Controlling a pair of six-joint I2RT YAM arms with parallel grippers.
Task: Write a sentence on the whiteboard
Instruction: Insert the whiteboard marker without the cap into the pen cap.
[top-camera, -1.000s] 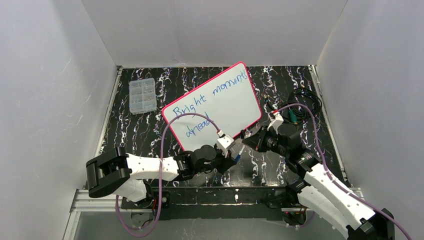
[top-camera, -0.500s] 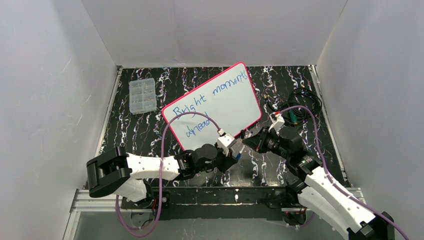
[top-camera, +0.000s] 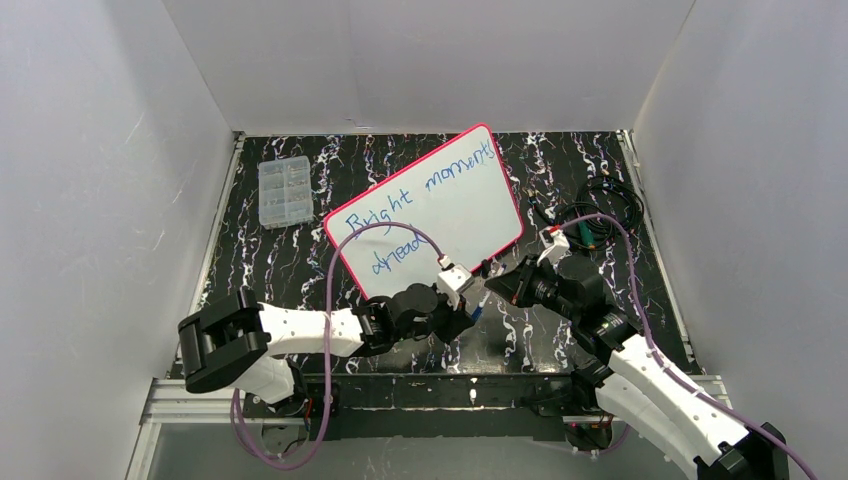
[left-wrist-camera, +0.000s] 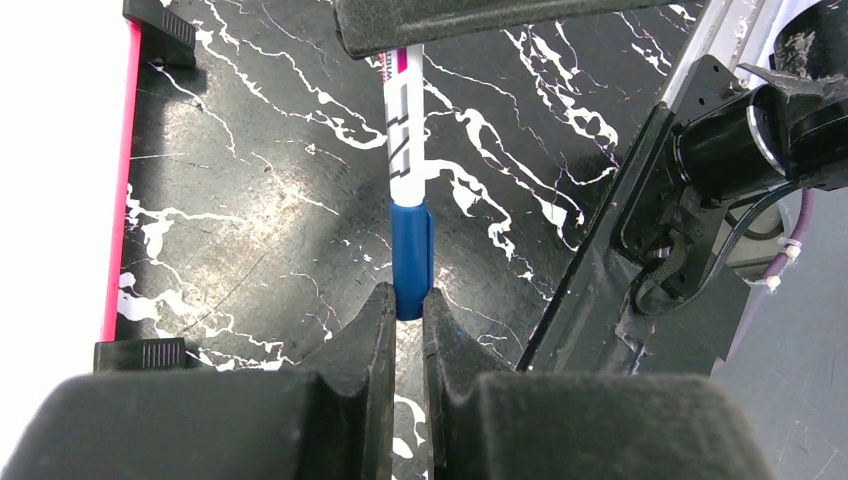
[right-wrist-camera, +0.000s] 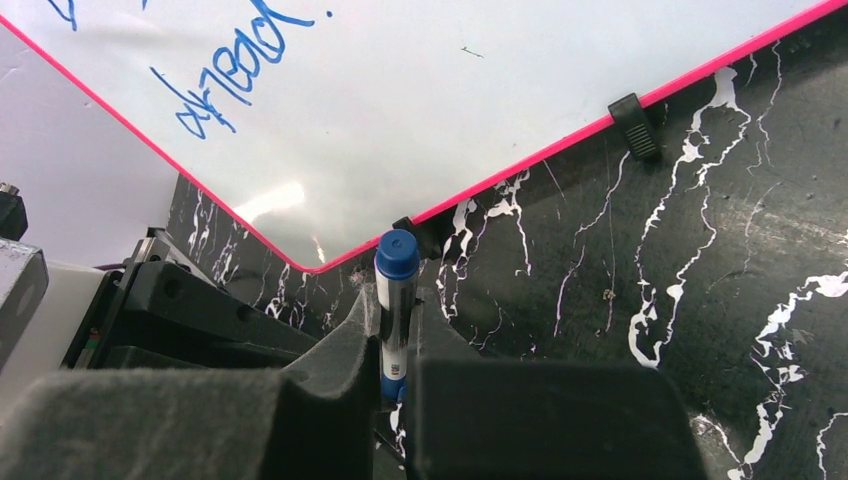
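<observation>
Left gripper (left-wrist-camera: 408, 300): fingertips drawn to a narrow slit, pinching the end of the blue cap (left-wrist-camera: 411, 250) of a marker (left-wrist-camera: 404, 150).
Right gripper (right-wrist-camera: 396, 310): closed across the marker's white barrel, further along from the cap.
Left arm pose: stretched low from its base at the near left, forearm running rightward to the table's middle.
Right arm pose: rises from the near right and bends leftward, its gripper facing the left one just off the near corner of the whiteboard (top-camera: 470, 215).
Whiteboard: flat on the black marbled table (top-camera: 290, 265), set at a slant, with a pink rim.
Sentence (top-camera: 450, 172): blue script, "Bright moments" above "ahead".
Left wrist view only: the print on the barrel, and a right finger crossing the marker like a bar.
Right wrist view only: the marker's blue back end poking past the fingers, and "ahead" close up.
Top view only: clear compartment box (top-camera: 284, 191) far left, coiled cables (top-camera: 600, 215) far right.
</observation>
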